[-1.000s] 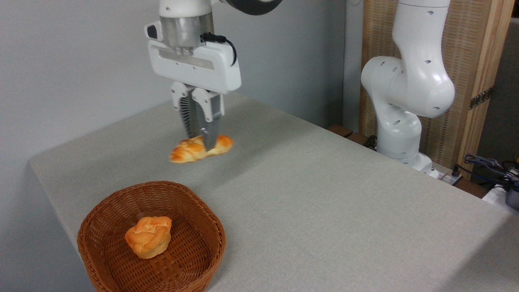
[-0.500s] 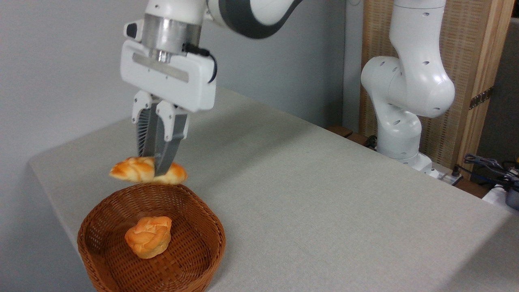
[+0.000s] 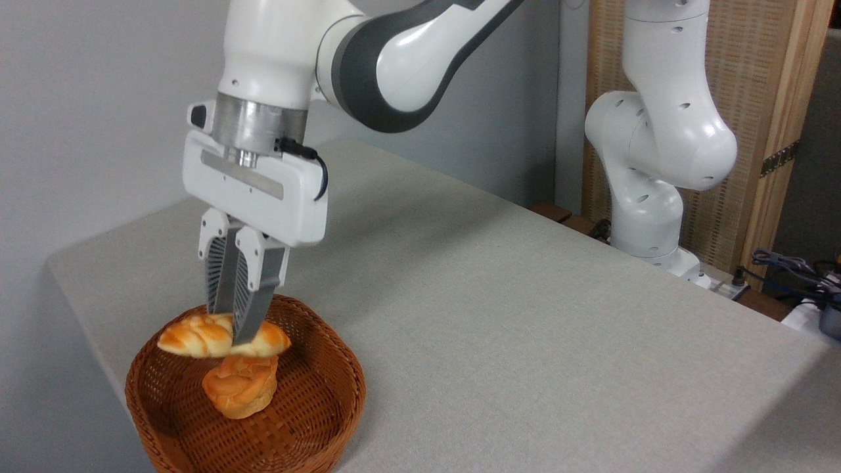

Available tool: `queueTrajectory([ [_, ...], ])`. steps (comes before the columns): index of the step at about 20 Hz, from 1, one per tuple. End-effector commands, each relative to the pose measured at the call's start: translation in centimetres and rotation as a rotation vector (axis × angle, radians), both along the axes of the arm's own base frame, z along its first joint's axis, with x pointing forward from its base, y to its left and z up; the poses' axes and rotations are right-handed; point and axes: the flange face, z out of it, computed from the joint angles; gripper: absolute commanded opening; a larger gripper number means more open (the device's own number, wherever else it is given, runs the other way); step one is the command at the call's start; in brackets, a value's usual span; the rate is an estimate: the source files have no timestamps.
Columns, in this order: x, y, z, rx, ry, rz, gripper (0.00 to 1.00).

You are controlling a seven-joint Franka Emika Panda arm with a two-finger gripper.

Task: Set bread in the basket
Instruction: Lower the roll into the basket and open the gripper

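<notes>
Bread [image 3: 197, 336] pinched mid-length by claw [image 3: 231, 336], hanging level over basket [image 3: 341, 374], just above or touching small bun [image 3: 240, 394] inside. Looks light, probably soft; mid-body grip keeps it balanced. Squeeze gently. Desk [image 3: 512, 315] otherwise bare nearby.

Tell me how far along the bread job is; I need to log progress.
Done: the braided loaf is off the table and over the basket. In hand: the pincer is shut on it, holding it just above the round bun lying inside; whether they touch is unclear. Left: lower it, probably beside the bun, open the pincer and withdraw.
</notes>
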Motion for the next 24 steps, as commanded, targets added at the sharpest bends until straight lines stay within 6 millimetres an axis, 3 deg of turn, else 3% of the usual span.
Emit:
queueTrajectory([
  [1, 0.5, 1.1, 0.3, 0.058, -0.021, -0.016, 0.97],
  [14, 0.5, 0.8, -0.4, 0.056, -0.006, -0.014, 1.0],
  [20, 0.3, 0.9, 1.0, 0.039, -0.029, -0.001, 1.0],
  [24, -0.9, 1.1, 3.0, 0.008, -0.016, 0.02, 1.0],
])
